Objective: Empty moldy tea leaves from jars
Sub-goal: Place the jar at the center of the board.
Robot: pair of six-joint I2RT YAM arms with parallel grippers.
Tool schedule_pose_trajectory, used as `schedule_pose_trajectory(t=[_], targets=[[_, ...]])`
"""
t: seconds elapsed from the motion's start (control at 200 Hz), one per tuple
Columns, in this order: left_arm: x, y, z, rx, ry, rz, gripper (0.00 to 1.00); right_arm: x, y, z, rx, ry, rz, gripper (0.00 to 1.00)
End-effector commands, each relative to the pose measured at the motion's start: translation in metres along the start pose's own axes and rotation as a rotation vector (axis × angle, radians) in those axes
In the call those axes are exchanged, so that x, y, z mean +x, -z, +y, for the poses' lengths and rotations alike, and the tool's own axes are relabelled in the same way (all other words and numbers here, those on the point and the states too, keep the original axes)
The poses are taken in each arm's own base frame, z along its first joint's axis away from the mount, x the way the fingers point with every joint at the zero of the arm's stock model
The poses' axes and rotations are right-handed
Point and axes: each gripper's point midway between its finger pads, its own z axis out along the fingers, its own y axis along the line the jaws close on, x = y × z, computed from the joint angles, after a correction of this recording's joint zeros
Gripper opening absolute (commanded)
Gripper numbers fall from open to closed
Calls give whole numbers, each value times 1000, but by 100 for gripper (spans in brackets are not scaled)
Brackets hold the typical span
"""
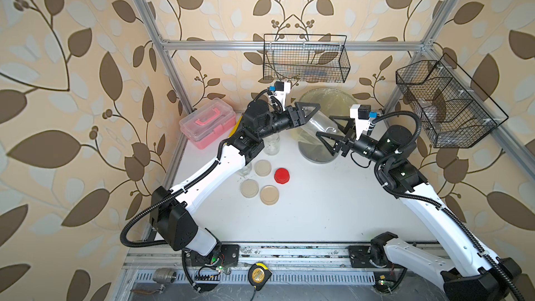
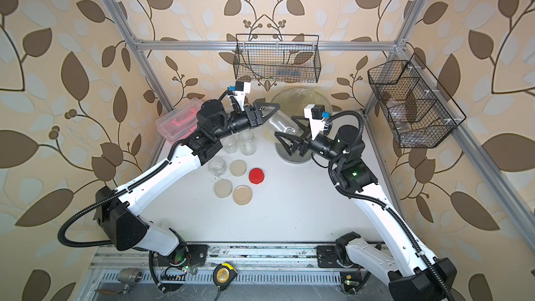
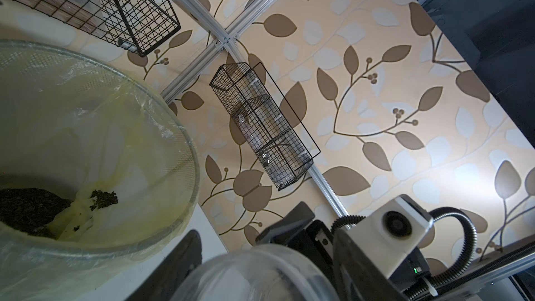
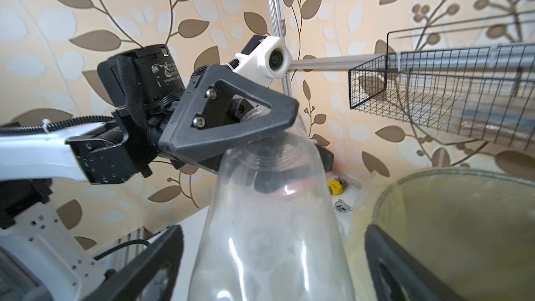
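A clear glass jar [image 1: 320, 124] hangs tilted beside the lined grey bin [image 1: 315, 152], held between both arms. My left gripper [image 1: 307, 114] is shut on the jar's threaded neck [image 4: 269, 152]. My right gripper [image 4: 272, 279] stands open around the jar's base, a gap showing on each side. The jar [image 3: 246, 270] looks empty. Moldy tea leaves [image 3: 26, 212] lie dark in the bin's yellowish liner. Three more empty jars [image 2: 247, 141] [image 2: 230, 144] [image 2: 217, 166] stand by the left arm. Three beige lids [image 1: 263, 167] and a red lid [image 1: 282, 175] lie on the table.
A pink toolbox [image 1: 207, 123] sits at the back left. One wire basket [image 1: 305, 59] hangs on the rear rail above the bin, and another wire basket [image 1: 445, 102] on the right wall. A tape measure [image 1: 259, 275] lies past the front rail.
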Motion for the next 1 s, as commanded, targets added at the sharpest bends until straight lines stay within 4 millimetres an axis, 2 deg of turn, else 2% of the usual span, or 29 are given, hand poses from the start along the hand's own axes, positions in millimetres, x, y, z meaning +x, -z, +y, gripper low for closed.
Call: schedule_pose_trajectory(t=[0.0,0.13,0.26,0.375,0.58,0.77,0.995], targets=[[-15,24,-48,75,-166,-49,56,-26,12,9,10,50,-97,100],[-13,33,-39,-6,-305,-50,56,-33,25,5,75,47,-139,100],[6,39,-14,-169,-549,9,55,-37,43,-1,163,52,-181,100],[33,37,2,-228,-737,87,54,-39,67,-15,310,54,-212,100],[98,30,30,-251,-918,261,54,-30,114,-53,607,2,-232,100],[153,31,65,-301,-951,380,54,-21,134,-67,678,-32,-242,100],[200,41,117,-409,-884,448,54,-21,133,-67,670,-32,-236,100]])
